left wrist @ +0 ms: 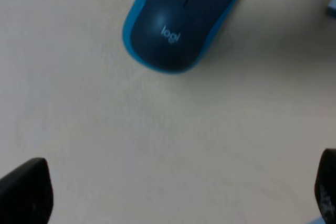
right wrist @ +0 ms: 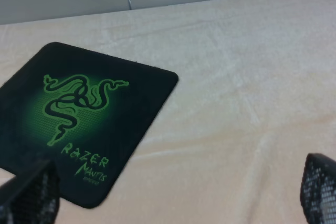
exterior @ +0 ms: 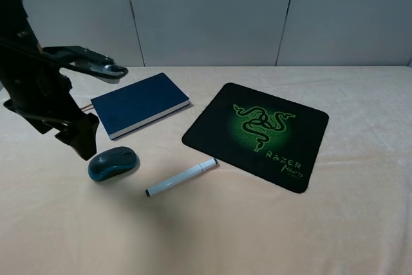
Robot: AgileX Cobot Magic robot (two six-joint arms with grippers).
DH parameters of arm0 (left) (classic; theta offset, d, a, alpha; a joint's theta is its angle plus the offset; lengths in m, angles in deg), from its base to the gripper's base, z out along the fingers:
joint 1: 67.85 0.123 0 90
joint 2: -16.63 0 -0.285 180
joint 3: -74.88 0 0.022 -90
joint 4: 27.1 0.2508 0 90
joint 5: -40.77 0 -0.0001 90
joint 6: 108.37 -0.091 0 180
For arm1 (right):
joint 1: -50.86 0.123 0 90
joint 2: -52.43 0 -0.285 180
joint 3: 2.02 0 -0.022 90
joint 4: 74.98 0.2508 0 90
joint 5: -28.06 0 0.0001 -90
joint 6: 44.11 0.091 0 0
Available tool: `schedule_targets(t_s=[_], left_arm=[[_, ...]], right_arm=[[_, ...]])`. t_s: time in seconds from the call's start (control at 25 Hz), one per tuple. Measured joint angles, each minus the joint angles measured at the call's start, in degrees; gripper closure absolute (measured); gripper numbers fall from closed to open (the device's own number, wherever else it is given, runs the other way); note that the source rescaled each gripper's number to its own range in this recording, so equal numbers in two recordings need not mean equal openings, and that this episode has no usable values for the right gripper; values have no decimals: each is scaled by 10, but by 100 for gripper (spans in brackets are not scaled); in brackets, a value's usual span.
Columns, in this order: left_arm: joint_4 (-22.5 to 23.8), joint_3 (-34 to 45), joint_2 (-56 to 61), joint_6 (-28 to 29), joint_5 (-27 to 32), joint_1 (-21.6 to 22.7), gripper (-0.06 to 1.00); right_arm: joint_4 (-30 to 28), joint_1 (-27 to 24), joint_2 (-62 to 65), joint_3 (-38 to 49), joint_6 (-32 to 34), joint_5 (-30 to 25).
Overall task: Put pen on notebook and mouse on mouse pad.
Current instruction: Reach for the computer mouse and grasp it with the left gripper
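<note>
A peach tablecloth (exterior: 335, 223) meets grey wall panels (exterior: 206, 11).

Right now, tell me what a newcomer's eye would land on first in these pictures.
The black mouse pad with its glowing green snake logo, right of centre on the cream table, grabs the eye first. Next, the black left arm looms at the left edge, its hand open beside the teal-sided mouse. The navy notebook lies behind the mouse, and the white pen lies between mouse and pad.

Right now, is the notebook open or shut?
Shut. The notebook lies flat, navy cover on top, with only white page edges showing along its near side.
</note>
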Motion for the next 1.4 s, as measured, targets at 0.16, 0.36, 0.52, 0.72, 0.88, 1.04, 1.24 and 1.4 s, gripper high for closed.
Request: schedule_targets(t_s=[0.16, 0.36, 0.52, 0.72, 0.88, 1.04, 1.24, 1.4], left_arm=[[9, 0, -45, -11, -19, -14, -6], [10, 0, -88, -45, -59, -17, -6], [14, 0, -113, -63, -85, -17, -6], [21, 0, -144, -85, -111, -17, -6], [23, 0, -159, -102, -142, -17, -5], [23, 0, -175, -112, -168, -18, -5], [45, 0, -203, -114, -178, -46, -3], [73, 0, -207, -95, -190, -68, -2]], right_arm=[[0, 0, 0, 0, 0, 0], [0, 0, 0, 0, 0, 0], [0, 0, 0, 0, 0, 0], [0, 0, 0, 0, 0, 0], [0, 0, 0, 0, 0, 0], [0, 0, 0, 0, 0, 0], [1, 0, 0, 0, 0, 0], [1, 0, 0, 0, 3, 0]])
